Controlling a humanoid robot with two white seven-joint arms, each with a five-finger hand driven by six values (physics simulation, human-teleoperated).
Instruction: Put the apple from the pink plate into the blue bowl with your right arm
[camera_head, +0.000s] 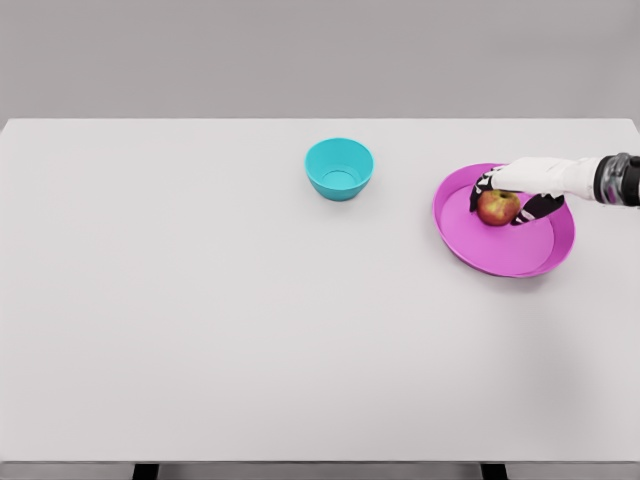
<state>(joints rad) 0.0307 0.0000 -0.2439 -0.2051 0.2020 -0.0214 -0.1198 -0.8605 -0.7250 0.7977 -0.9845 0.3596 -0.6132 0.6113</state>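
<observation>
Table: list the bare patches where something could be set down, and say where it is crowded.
The table is bare left of the blue bowl and along its near edge. The gap between bowl and pink plate is free. The plate is crowded: the right hand is around the apple.

bright even light, soft faint shadows

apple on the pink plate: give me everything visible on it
The small round red apple with a yellowish patch looks smooth and glossy, and sits upright on the round pink plate, in the plate's upper half, right of the blue bowl. The right hand arches over it from the right, dark fingers curled around both sides. The top is covered by the hand, so no stem shows. It appears not yet lifted.
</observation>
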